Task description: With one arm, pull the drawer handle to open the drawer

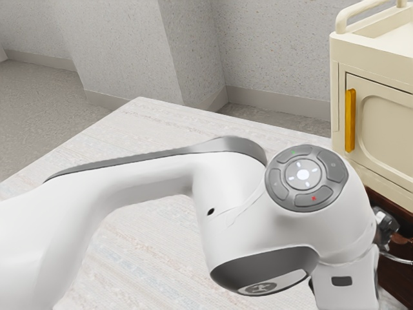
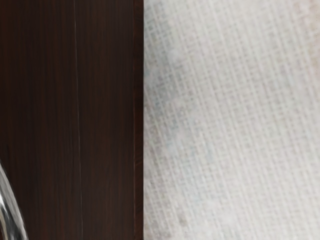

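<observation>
White plastic shells cover the Franka arm (image 1: pixel 148 184), which comes in from the exterior view's left above the pale, streaked tabletop (image 1: pixel 148 258) and bends down at the exterior view's right. On its rounded joint sits a grey button ring (image 1: pixel 306 177) with a glowing white centre, a small red cross and a green mark. The lowest white segment (image 1: pixel 348 278) runs down beside a dark brown wooden cabinet (image 1: pixel 401 281). Whether the jaws are released, clenched or grasping anything, I cannot tell.

A curved chrome handle (image 2: pixel 10 212), probably the drawer handle, stands at the dark wood in the wrist view. A thin, straight seam runs along that wood, parallel to its edge. Past the edge lies a pale surface with a woven pattern, in plain contrast to the brown grain.

Above the dark cabinet in the exterior view is a cream cabinet (image 1: pixel 337 84) with rounded rails and a recessed front panel; an upright golden-yellow handle (image 1: pixel 350 121) is fixed near that panel's edge. Speckled grey walls (image 1: pixel 264 45) rise beyond the tabletop, with plain skirting (image 1: pixel 277 97) along their foot and a grey floor (image 1: pixel 39 97) in front.
</observation>
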